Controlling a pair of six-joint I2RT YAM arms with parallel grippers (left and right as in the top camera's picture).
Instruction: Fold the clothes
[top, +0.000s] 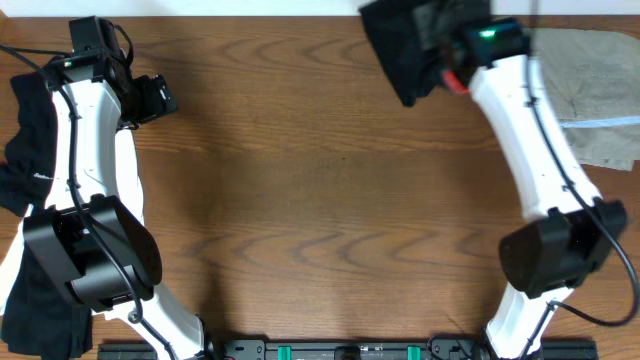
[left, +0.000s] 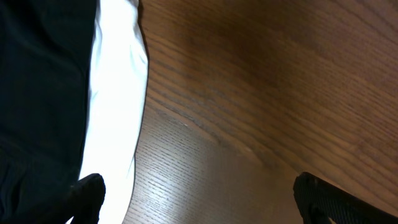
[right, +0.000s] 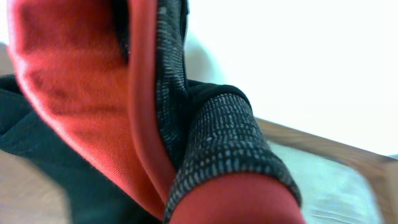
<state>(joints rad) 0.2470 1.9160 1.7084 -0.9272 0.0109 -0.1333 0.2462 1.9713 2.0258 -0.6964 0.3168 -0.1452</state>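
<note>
My right gripper (top: 440, 55) is at the table's far edge, shut on a dark garment with a red lining (top: 400, 45) that hangs from it above the wood. In the right wrist view the red and dark speckled fabric (right: 186, 124) covers the left and middle of the frame and hides the fingers. My left gripper (top: 155, 98) is open and empty at the far left, over bare wood; its two black fingertips (left: 199, 199) show far apart. A pile of black clothes (top: 30, 140) lies along the left edge and shows in the left wrist view (left: 37, 93).
A grey-green cloth (top: 600, 95) lies spread at the far right of the wooden table (top: 320, 200), and shows in the right wrist view (right: 323, 180). A black rail with green parts (top: 340, 350) runs along the front edge.
</note>
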